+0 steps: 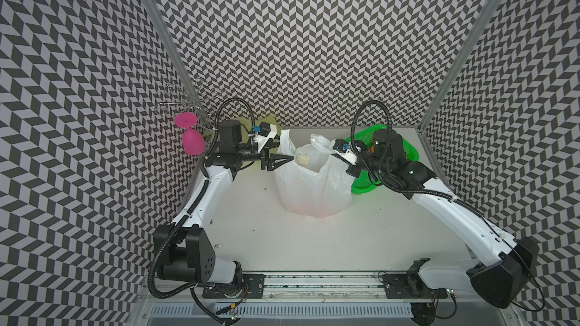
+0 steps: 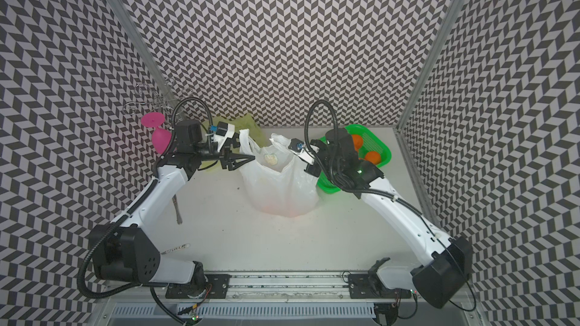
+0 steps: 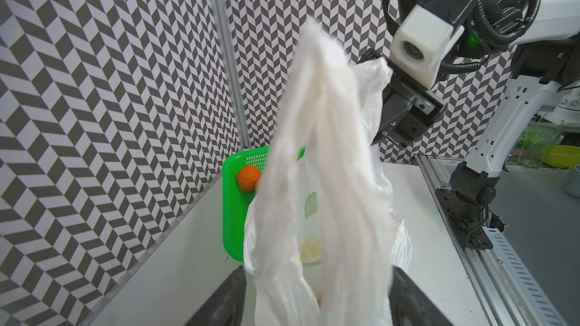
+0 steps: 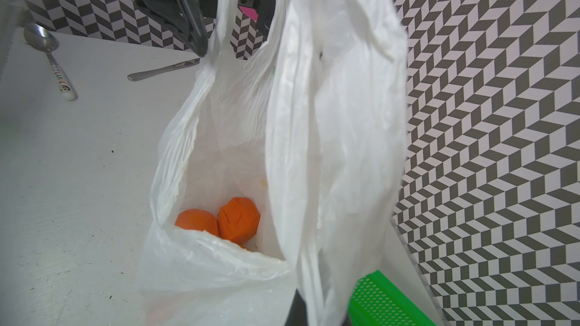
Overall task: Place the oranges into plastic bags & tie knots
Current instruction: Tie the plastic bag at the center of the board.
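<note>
The white plastic bag (image 1: 314,189) with lemon prints stands open mid-table. Two oranges (image 4: 238,219) lie at its bottom in the right wrist view. My right gripper (image 4: 320,315) is shut on the bag's right handle and holds it up. My left gripper (image 3: 318,269) is open, and the left handle strip (image 3: 323,95) hangs loose between its wide-apart fingers. More oranges (image 2: 373,157) sit in the green mesh basket (image 2: 381,144) behind the right arm. The yellow-green plastic bag (image 2: 246,122) lies crumpled at the back wall behind the left arm. No knots show.
A pink goblet (image 1: 191,141) hangs upside down from a wire rack (image 1: 188,101) at the back left. A spoon (image 4: 47,54) and another metal utensil (image 4: 163,70) lie on the table left of the bag. Patterned walls close three sides.
</note>
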Available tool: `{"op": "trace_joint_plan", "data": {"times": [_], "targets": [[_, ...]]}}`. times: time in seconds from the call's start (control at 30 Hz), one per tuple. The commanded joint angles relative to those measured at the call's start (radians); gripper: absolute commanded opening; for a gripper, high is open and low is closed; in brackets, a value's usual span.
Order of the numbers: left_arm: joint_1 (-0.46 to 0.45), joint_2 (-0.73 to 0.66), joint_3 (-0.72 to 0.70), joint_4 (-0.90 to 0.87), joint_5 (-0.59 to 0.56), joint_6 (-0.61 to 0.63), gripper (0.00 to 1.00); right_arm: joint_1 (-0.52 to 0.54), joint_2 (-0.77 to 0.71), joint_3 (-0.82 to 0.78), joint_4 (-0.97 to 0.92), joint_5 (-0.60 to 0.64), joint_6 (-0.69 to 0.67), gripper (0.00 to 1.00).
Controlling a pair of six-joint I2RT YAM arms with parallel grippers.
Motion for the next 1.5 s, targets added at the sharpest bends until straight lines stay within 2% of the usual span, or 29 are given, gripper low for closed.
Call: {"op": "trace_joint_plan", "data": {"times": [0.0,0.07,0.17,0.23,0.3,0.47,0.6,0.7,0.77,0.87,1.03,1.47], "targets": [[0.001,0.029,-0.006,0.100,0.040,-0.058,0.65,0.007,0.009,0.030,0.006,-0.022,-0.033,0.00],[0.000,0.042,-0.014,0.131,0.062,-0.095,0.55,0.007,0.010,0.040,-0.008,-0.034,-0.047,0.00],[0.000,0.048,-0.062,0.274,0.078,-0.245,0.42,0.023,0.020,0.074,-0.047,-0.037,-0.083,0.00],[-0.005,0.045,-0.102,0.399,0.069,-0.353,0.34,0.050,0.036,0.106,-0.074,-0.003,-0.106,0.00],[-0.013,0.043,-0.122,0.444,0.049,-0.400,0.27,0.081,0.050,0.133,-0.094,0.043,-0.129,0.00],[-0.051,0.051,-0.131,0.414,0.000,-0.403,0.18,0.149,0.099,0.201,-0.132,0.173,-0.183,0.00],[-0.054,0.054,-0.097,0.264,-0.031,-0.279,0.17,0.192,0.136,0.232,-0.143,0.270,-0.236,0.00],[-0.048,0.046,-0.084,0.183,-0.044,-0.202,0.20,0.208,0.157,0.251,-0.149,0.314,-0.251,0.00],[-0.042,0.042,-0.083,0.171,-0.038,-0.194,0.24,0.215,0.162,0.250,-0.147,0.332,-0.260,0.00],[-0.027,0.034,-0.070,0.124,-0.028,-0.156,0.33,0.227,0.164,0.244,-0.142,0.349,-0.269,0.00],[-0.007,0.006,-0.061,0.009,-0.044,-0.010,0.51,0.250,0.179,0.255,-0.151,0.364,-0.272,0.00],[0.029,-0.055,-0.066,-0.158,-0.043,0.202,0.76,0.294,0.215,0.276,-0.172,0.399,-0.282,0.00]]}}
